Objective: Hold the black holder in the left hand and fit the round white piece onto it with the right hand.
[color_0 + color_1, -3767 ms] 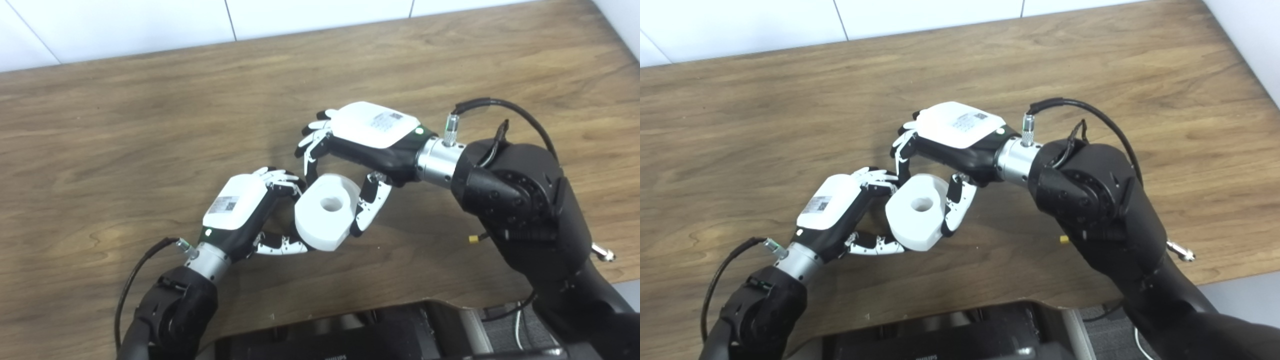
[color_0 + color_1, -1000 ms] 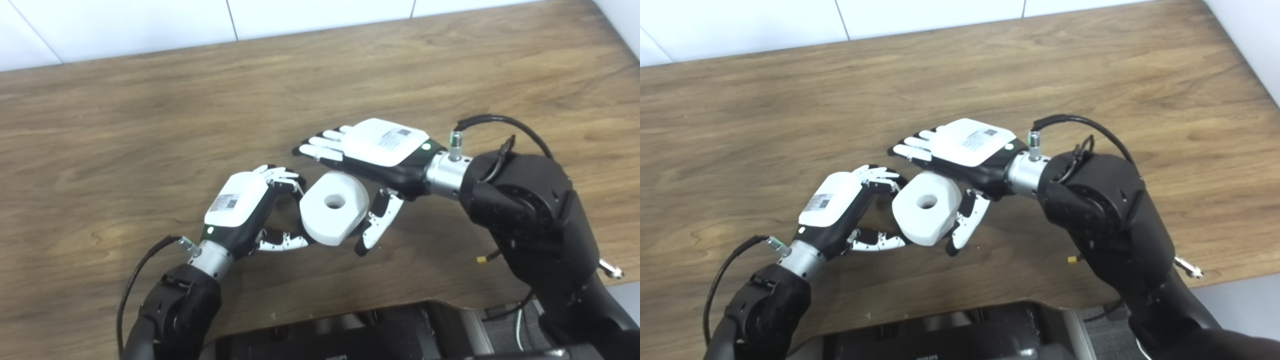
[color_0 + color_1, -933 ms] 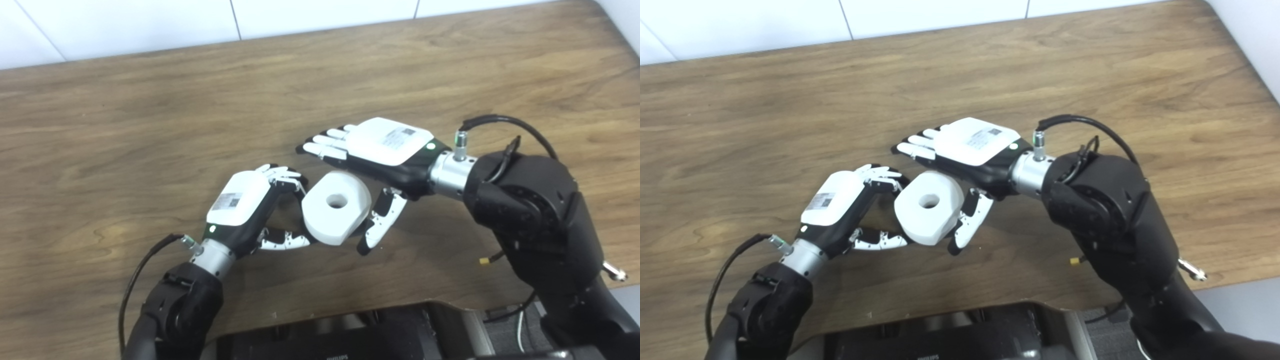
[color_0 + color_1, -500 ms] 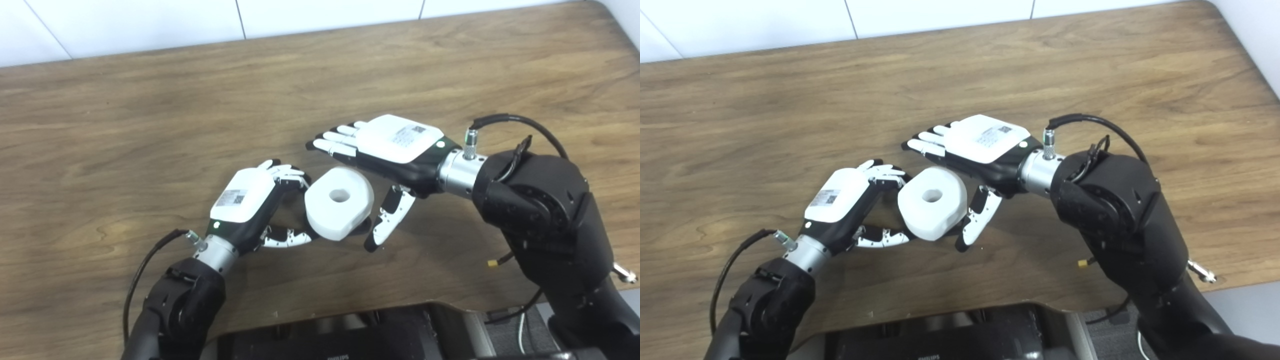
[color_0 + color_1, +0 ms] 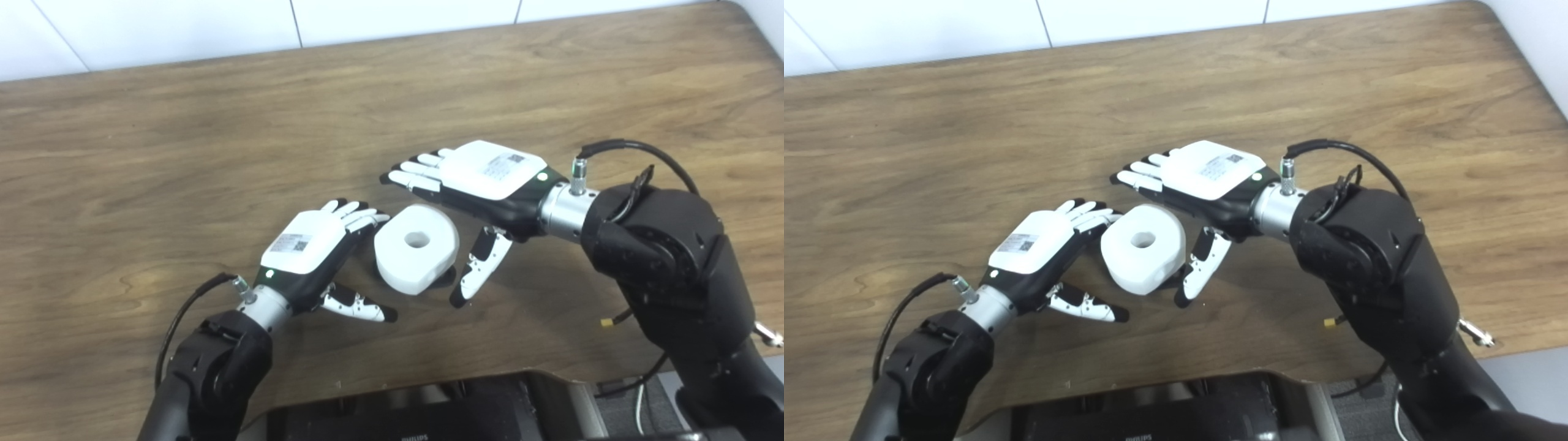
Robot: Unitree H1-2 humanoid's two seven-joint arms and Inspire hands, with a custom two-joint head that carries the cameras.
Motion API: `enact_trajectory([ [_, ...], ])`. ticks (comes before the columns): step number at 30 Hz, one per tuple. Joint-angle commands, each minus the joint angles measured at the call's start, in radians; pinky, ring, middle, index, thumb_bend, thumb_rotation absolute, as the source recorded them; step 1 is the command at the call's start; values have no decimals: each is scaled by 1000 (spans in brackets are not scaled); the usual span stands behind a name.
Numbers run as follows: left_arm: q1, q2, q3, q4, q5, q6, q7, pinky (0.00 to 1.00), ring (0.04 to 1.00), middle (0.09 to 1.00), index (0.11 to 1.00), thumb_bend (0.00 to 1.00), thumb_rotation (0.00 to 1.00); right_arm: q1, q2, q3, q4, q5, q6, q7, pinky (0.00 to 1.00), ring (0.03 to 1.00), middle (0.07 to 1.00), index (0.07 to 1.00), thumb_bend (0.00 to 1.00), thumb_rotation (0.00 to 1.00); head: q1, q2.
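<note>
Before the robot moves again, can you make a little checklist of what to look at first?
1. Left hand open, fingers spread: ok.
2. Right hand open, fingers straight: ok.
3. Round white piece free of both hands: ok, though the left fingertips are very close.
4. White piece sitting on the black holder: cannot tell, only a dark sliver shows beneath it.
5. White piece resting on the wooden table: ok.

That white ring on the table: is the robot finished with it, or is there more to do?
The white ring sits on the table, a dark base peeking from under it, so fitting looks done. Both the left hand and right hand are open, holding nothing. Only pulling away seems left.
</note>
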Motion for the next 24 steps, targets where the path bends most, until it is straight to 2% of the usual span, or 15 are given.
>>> enact_trajectory([
  [1, 10, 24, 16, 7, 20, 46, -38, 1000, 940, 900, 885, 1000, 338, -25, -4, -14, -14, -8, -14, -26, 1000, 1000, 1000, 1000, 1000, 430, 1, -2],
  [6, 12, 24, 51, -12, -5, 69, -48, 1000, 938, 898, 882, 1000, 338, -16, -5, -19, -7, -4, -14, -39, 1000, 1000, 1000, 1000, 1000, 426, 5, -5],
  [12, 20, 16, 154, -47, -130, 116, -31, 1000, 953, 929, 935, 1000, 339, -8, -10, -45, -1, 12, -6, -52, 1000, 1000, 1000, 1000, 1000, 465, 19, -15],
  [16, 20, 26, 229, -100, -204, 178, -35, 1000, 966, 955, 982, 994, 369, -1, -14, -73, 7, 33, 11, -62, 1000, 1000, 1000, 1000, 1000, 501, 28, -25],
  [18, 21, 34, 263, -119, -247, 200, -31, 966, 962, 952, 989, 988, 391, 4, -19, -92, 8, 43, 25, -65, 1000, 1000, 1000, 1000, 1000, 507, 31, -27],
  [19, 23, 38, 282, -130, -269, 212, -29, 860, 952, 957, 997, 995, 404, 7, -20, -102, 9, 49, 33, -68, 1000, 1000, 1000, 1000, 1000, 494, 33, -31],
  [20, 24, 41, 292, -137, -284, 222, -28, 821, 949, 960, 999, 997, 406, 9, -21, -108, 9, 52, 38, -70, 1000, 1000, 1000, 1000, 1000, 489, 33, -31],
  [24, 64, 72, 376, -184, -424, 245, -16, 810, 967, 982, 1000, 1000, 421, 49, -20, -164, 6, 111, 74, -112, 1000, 1000, 1000, 1000, 1000, 523, 37, -40],
])
